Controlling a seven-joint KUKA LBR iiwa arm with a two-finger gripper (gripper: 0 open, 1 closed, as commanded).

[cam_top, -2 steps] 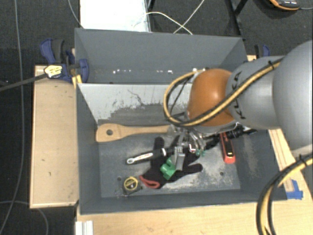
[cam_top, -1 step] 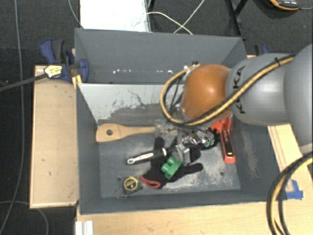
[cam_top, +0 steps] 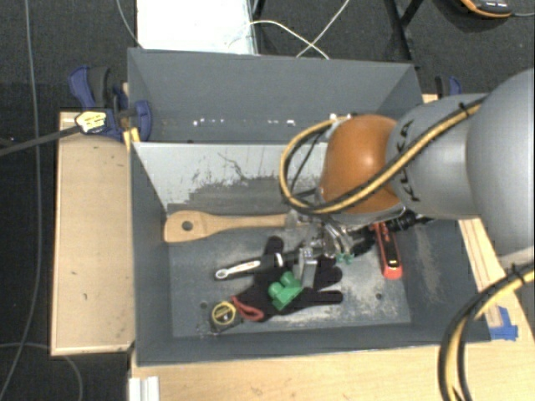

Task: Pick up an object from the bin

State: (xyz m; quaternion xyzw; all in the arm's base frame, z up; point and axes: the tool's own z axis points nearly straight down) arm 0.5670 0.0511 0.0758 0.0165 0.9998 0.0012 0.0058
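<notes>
While the big grey robot arm [cam_top: 476, 165] reaches in from the right, its pincer [cam_top: 306, 267] hangs low over the near middle of the grey metal bin [cam_top: 209, 98]. It stands just above and to the right of a small bright green plastic piece [cam_top: 286, 291]. Whether the pincer is released or clenched cannot be told, and nothing can be seen held in it.

The green piece is blocky and knobbly with a smooth, glossy look. It lies on a limp black fabric item [cam_top: 322, 296], perhaps a glove, that spreads over the bin floor under the pincer.

The letters "KUKA" run in black along the arm's grey shell, beside a rounded orange cover [cam_top: 359, 161] at the wrist. A yellow-and-black cable [cam_top: 290, 167] loops round that cover.

Farther back and to the left lies a pale wooden spoon-like utensil [cam_top: 209, 224], flat, with a hole in its broad left end and its handle pointing right under the wrist. Between it and the black fabric lies a small shiny silver metal tool [cam_top: 238, 268], slim and slightly angled. Near the front left sits a small round yellow-rimmed object [cam_top: 223, 312], and a red strap [cam_top: 251, 312] lies just to its right. On the right of the bin floor lies a slender red-and-black stick-shaped tool [cam_top: 388, 253]. The bin's floor is dull and scuffed, with pale scratches on its far slope.
</notes>
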